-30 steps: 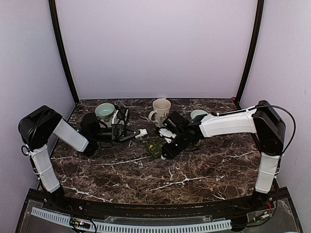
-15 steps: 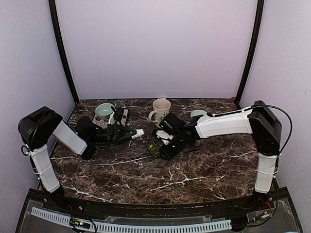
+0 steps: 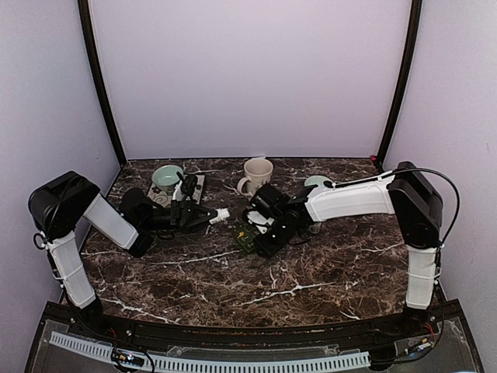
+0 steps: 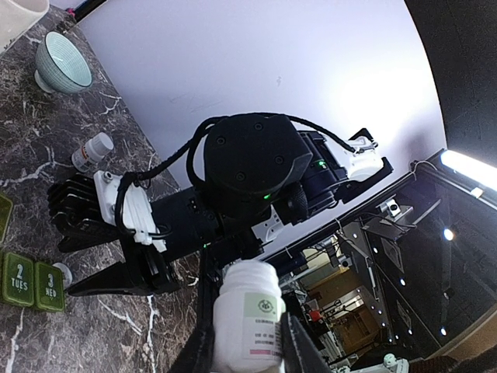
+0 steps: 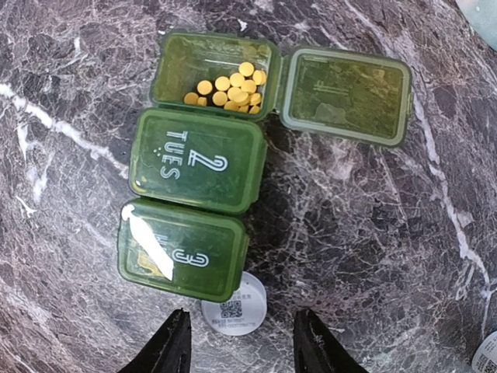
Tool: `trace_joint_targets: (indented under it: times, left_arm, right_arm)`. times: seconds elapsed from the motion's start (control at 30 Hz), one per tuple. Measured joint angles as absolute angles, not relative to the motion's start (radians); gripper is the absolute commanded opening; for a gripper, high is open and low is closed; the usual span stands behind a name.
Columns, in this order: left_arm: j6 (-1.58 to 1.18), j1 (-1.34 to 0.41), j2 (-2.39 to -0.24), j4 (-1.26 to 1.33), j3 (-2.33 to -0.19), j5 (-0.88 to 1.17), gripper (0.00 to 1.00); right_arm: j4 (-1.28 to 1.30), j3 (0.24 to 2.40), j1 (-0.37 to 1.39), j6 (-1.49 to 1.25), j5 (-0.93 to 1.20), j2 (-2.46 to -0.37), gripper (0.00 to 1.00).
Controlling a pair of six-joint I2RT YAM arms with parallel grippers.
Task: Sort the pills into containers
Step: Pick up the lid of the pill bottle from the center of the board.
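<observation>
**A:** What does the pill box look like?

**B:** Three green cells in a row, flat on the table ahead of the right fingers. The farthest cell is open, its lid flipped to the right, with small yellow pills heaped inside. The middle cell, marked "2 TUES", and the nearest, marked "3", are closed.

**A:** Anything nearer?

**B:** A white round piece with a printed code touches the nearest cell, just ahead of the gap between those fingers.

**A:** And the bottle?

**B:** The white, labelled bottle is clamped between the left fingers, its top past their tips.
</observation>
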State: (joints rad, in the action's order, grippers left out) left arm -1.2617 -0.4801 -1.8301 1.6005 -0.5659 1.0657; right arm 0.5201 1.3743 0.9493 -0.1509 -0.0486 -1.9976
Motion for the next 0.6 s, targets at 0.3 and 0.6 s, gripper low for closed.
trace_joint_targets:
  times: [0.3,0.6]
  left_arm:
    - [-1.261,-0.480,-1.830,1.601,-0.566,1.066,0.02]
    - [-1.261,-0.480,-1.830,1.601,-0.566,1.066,0.02]
  right_arm:
    - [0.533,1.397,0.958,-0.150,-0.059,-2.022,0.43]
    - [0.543,1.413,0.963,-0.147,-0.064,-2.045,0.38]
